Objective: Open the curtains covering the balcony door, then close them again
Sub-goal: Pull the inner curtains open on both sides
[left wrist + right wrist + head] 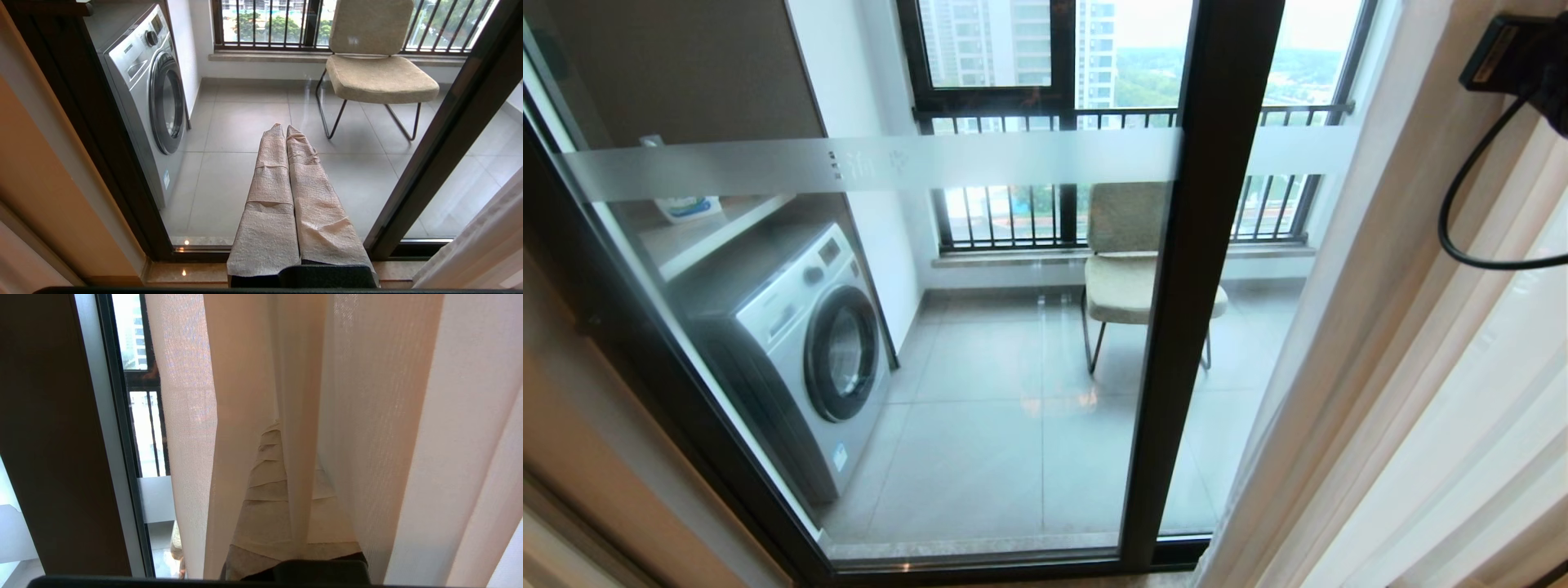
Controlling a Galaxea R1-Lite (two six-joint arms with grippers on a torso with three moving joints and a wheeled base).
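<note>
Right gripper (pixel 286 428), apparently closed, is buried among the curtains (pixel 367 416) folds.

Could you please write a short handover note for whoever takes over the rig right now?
Left hand: shut, empty, parked low and pointing at the balcony door.
Right hand: shut, raised on the right, pushed in among the folds of the curtains; whether it grips fabric cannot be told.
Curtains: gathered at the right side. The door glass is mostly uncovered, with the washing machine and chair visible through it.
Done: curtains look open.
Left: draw them back across the door, probably with the right hand.
</note>
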